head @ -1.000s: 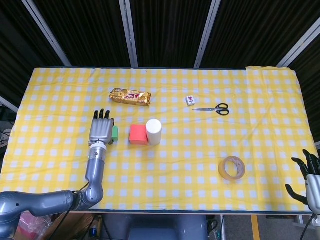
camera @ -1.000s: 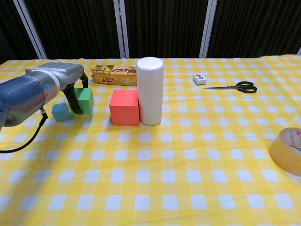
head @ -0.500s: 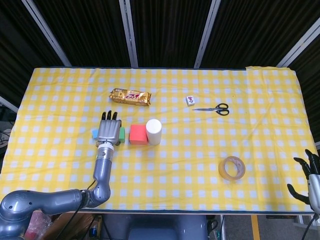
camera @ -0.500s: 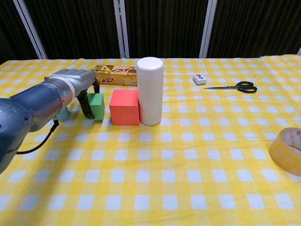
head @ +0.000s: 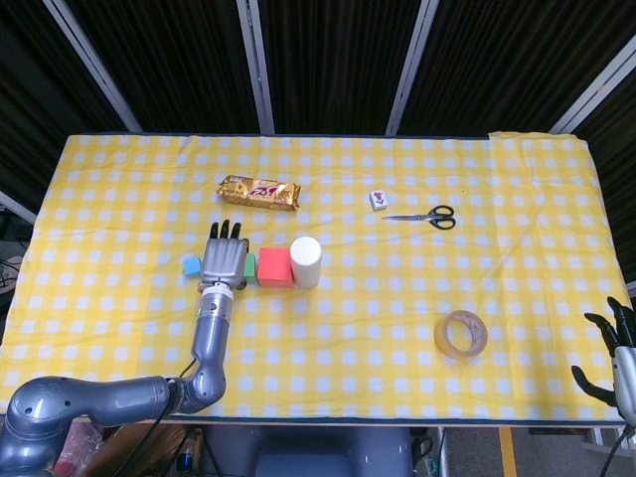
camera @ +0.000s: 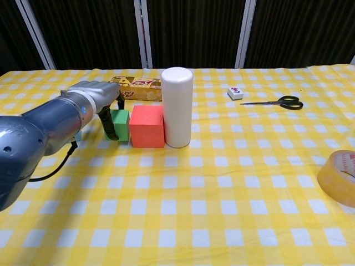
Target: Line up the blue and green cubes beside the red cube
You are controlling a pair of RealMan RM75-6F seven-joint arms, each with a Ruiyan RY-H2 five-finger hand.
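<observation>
My left hand [head: 225, 260] lies over the green cube [head: 249, 266] and grips it, the thumb against the cube's near face in the chest view. The green cube [camera: 120, 123] stands right beside the red cube [camera: 146, 126], touching it or nearly so. A white cylinder [camera: 177, 107] stands against the right side of the red cube [head: 274, 267]. The small blue cube [head: 191, 265] sits alone to the left of the hand; in the chest view my forearm hides it. My right hand [head: 618, 348] hangs off the table's near right corner, fingers spread and empty.
A gold snack bar [head: 259, 192] lies behind the cubes. A white tile [head: 378, 200] and scissors [head: 425, 215] lie at the back right. A tape roll [head: 461, 334] sits near the front right edge.
My left hand has slid the green cube rightward, away from the blue cube, until it stands next to the red cube. The blue cube stayed put. The right hand barely moved.
</observation>
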